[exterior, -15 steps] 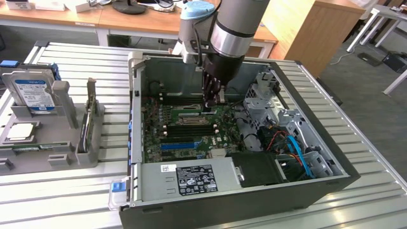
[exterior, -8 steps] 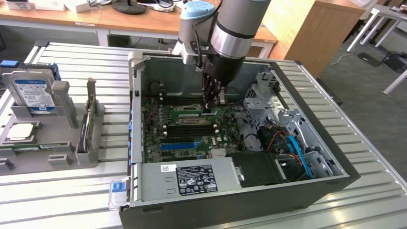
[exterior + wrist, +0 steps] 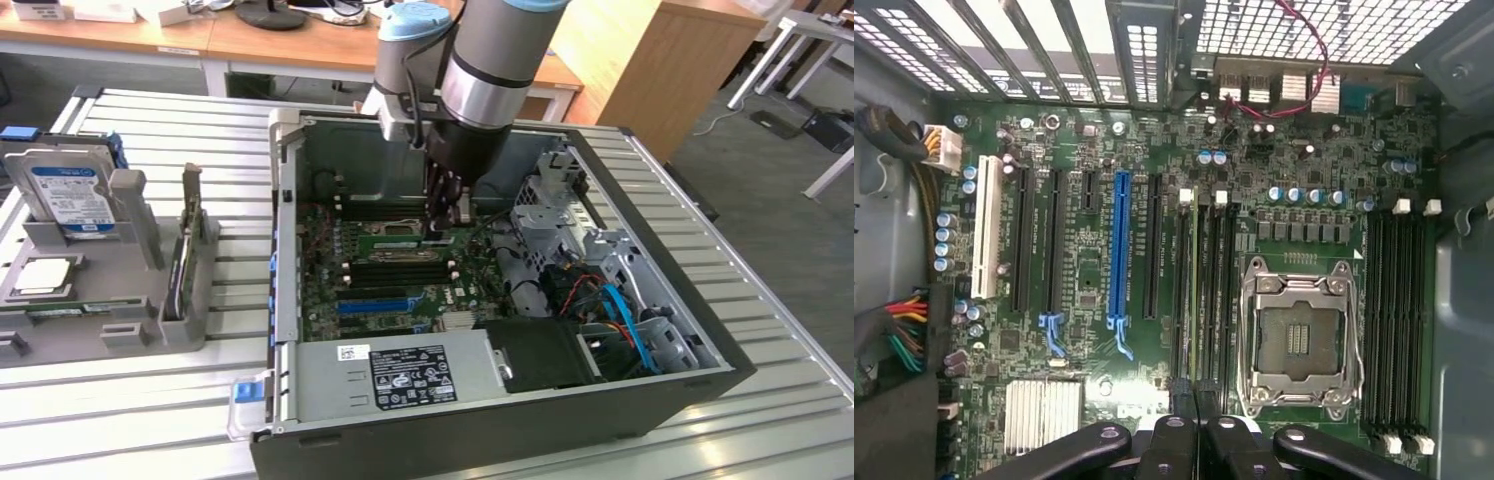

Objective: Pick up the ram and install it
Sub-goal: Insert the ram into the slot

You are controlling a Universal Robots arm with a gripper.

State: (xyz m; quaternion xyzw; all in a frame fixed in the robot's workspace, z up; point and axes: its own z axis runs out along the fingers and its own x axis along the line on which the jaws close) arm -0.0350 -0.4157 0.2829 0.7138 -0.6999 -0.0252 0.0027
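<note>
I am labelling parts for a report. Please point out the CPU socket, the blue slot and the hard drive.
CPU socket point(image 3: 1301, 340): wrist view, centre inside its metal frame.
blue slot point(image 3: 1121, 250): wrist view, middle of its length.
hard drive point(image 3: 70, 196): exterior view, its label.

The computer case point(image 3: 534, 410) on the table point(image 3: 147, 410) is seen whole in the exterior view, from high above its near side, at some distance. The wrist view is taken close behind the gripper point(image 3: 1195, 400), facing straight down. The motherboard point(image 3: 1084, 290), CPU socket point(image 3: 1299, 335) and blue slot point(image 3: 1120, 250) are shared.
</note>
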